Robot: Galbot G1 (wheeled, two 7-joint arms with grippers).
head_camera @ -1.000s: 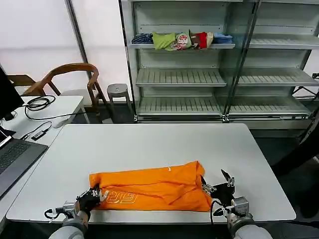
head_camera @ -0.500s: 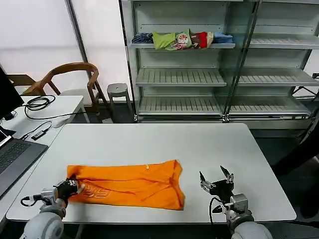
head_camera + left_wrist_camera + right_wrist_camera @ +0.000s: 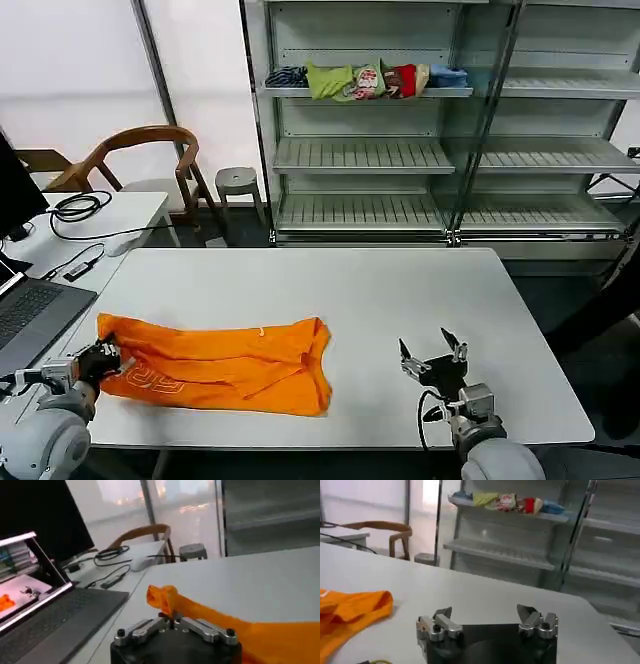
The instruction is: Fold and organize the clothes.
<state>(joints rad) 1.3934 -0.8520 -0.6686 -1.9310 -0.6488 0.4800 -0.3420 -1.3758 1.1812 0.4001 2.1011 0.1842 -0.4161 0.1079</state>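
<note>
One orange T-shirt [image 3: 215,365] lies lengthwise along the worktop's [image 3: 330,290] front-left edge; the left pincer [image 3: 97,362] pinches its left end (nearer arm), the right pincer [image 3: 432,365] gapes wide, well apart.

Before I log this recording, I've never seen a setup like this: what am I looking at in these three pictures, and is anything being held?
This is a two-armed robot standing at a white table. The wide picture comes from a camera on its head, looking down at its work. The other two come from cameras on its wrists, each looking out over that arm's own claw.

An orange T-shirt, partly folded, lies on the table toward the robot's left. The left claw is shut on the shirt's end at the table's left edge; the left wrist picture shows the fabric bunched between its fingers. The right claw is open and holds nothing, apart from the shirt. A bundle of clothes lies on the shelf behind.
</note>
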